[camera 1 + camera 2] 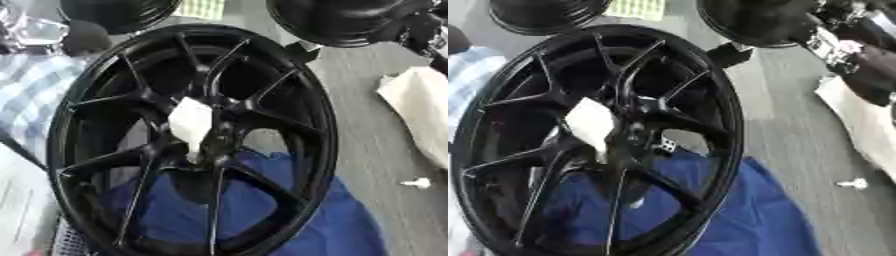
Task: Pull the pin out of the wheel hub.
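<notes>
Nearest, crumpled blue cloth [262, 215] under a big black multi-spoke alloy wheel [192, 140], white chunky piece [190, 122] sitting at its hub; no readable writing anywhere. Small white bit [853, 184] lying on grey floor [367, 150] to the right. Far upper right, black-and-silver right hand [846, 47] beside another black wheel [754, 22], fingers impossible to judge.

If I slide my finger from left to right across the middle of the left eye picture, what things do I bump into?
Checked cloth → black wheel rim → white piece at the hub → grey floor → pale cloth at the right edge.
</notes>
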Tool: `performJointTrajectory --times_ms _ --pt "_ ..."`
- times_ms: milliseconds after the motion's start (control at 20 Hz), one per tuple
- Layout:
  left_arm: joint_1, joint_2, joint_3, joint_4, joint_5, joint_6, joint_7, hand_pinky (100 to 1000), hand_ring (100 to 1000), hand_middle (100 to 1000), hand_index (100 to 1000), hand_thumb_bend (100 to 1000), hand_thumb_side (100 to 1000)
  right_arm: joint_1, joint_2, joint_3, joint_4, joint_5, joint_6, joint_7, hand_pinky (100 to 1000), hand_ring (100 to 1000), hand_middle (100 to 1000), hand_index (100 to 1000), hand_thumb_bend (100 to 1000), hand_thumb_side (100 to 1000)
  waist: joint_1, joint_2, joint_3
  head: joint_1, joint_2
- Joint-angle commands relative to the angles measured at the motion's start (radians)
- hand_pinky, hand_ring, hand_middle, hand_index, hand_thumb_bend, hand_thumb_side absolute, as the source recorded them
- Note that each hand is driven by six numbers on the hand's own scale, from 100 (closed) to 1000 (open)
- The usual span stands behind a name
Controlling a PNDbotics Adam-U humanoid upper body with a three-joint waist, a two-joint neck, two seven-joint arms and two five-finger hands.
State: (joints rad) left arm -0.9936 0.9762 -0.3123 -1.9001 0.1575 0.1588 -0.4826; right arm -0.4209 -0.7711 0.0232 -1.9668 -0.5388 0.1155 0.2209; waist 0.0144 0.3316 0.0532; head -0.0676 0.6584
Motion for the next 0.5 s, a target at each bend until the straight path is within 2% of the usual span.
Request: performJointTrajectory --times_ms 50,250,450,500 --pt "-0.012 0.029 0.037 0.032 0.063 -0.088 0.028 814 756 682 800 478 472 -0.005 -0.036 -0.018 -0.019 -0.004 -0.004 -0.003 951 742 569 734 100 383 -0.003 -0.019 0.0 -0.005 0.003" --pt "-0.013 0.031 0.032 0.049 0.092 -0.119 0.029 815 758 687 803 501 472 -0.004 -0.036 -0.02 -0.019 -0.004 -0.006 -0.004 951 742 568 734 100 382 -0.003 -0.019 0.0 -0.005 0.001" --pt "-0.025 0.024 0.009 0.042 0.073 -0.117 -0.03 817 762 698 814 547 474 -0.004 -0.036 -0.019 -0.017 -0.003 -0.005 -0.003 951 741 568 734 100 384 -0.002 -0.018 -0.001 -0.006 -0.002" --pt "-0.032 0.02 -0.004 0.037 0.06 -0.115 -0.056 819 769 709 831 593 476 -0.004 -0.037 -0.018 -0.017 -0.002 -0.004 -0.002 951 741 568 734 100 384 -0.001 -0.019 -0.002 -0.005 -0.004"
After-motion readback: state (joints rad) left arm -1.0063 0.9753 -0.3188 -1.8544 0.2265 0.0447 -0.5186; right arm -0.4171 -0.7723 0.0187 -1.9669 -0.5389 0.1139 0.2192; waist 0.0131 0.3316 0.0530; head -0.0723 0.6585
